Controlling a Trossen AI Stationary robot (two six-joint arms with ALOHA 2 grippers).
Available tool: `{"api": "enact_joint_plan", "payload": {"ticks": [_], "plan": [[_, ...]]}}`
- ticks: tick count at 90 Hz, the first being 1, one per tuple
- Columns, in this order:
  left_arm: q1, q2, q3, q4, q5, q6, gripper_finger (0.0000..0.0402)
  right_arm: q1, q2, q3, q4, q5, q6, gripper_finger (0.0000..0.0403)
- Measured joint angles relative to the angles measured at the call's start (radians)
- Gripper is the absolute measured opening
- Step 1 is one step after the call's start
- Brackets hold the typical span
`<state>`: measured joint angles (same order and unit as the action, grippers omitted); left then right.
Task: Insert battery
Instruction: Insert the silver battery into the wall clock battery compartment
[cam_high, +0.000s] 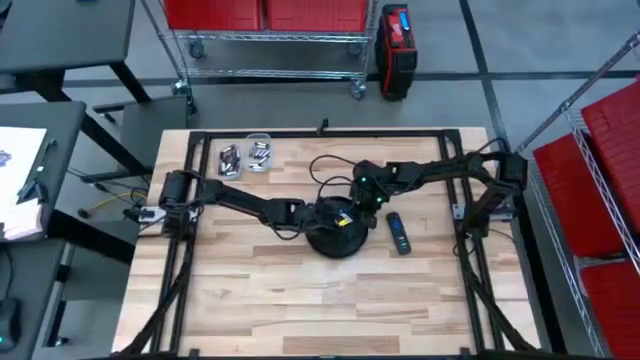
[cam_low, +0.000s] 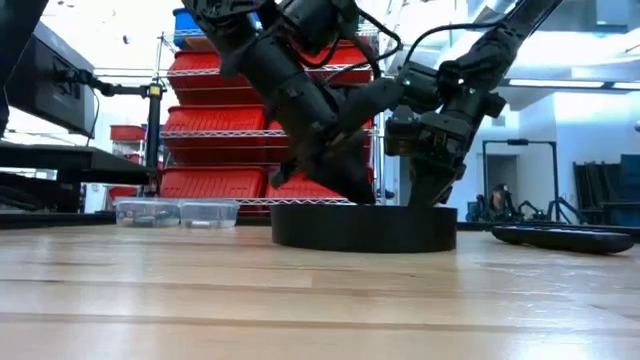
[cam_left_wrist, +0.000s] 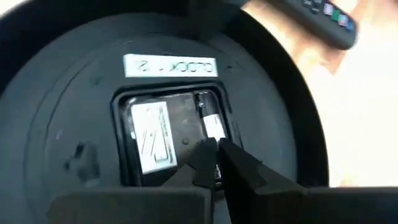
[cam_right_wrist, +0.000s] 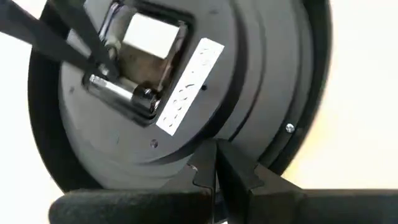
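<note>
The left claw (cam_left_wrist: 214, 163) is pinched together on the battery (cam_right_wrist: 121, 94) in the clock (cam_high: 335, 232). The right claw (cam_right_wrist: 216, 163), also together, presses the clock's edge. A remote (cam_high: 399, 233) lies beside it.

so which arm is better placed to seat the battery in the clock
Left. The left gripper sits right on the silver battery in the round black clock's back compartment; the right gripper is only at the clock's rim.
</note>
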<state>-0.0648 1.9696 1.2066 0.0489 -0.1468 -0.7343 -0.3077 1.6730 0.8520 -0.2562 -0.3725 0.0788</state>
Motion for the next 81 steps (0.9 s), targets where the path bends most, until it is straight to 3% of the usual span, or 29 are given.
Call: {"api": "enact_joint_plan", "payload": {"ticks": [81], "plan": [[-0.004,-0.052,-0.006,-0.076,-0.016,0.095,0.0000,0.000,0.000,0.001,0.006,0.003,0.003,0.0000]]}}
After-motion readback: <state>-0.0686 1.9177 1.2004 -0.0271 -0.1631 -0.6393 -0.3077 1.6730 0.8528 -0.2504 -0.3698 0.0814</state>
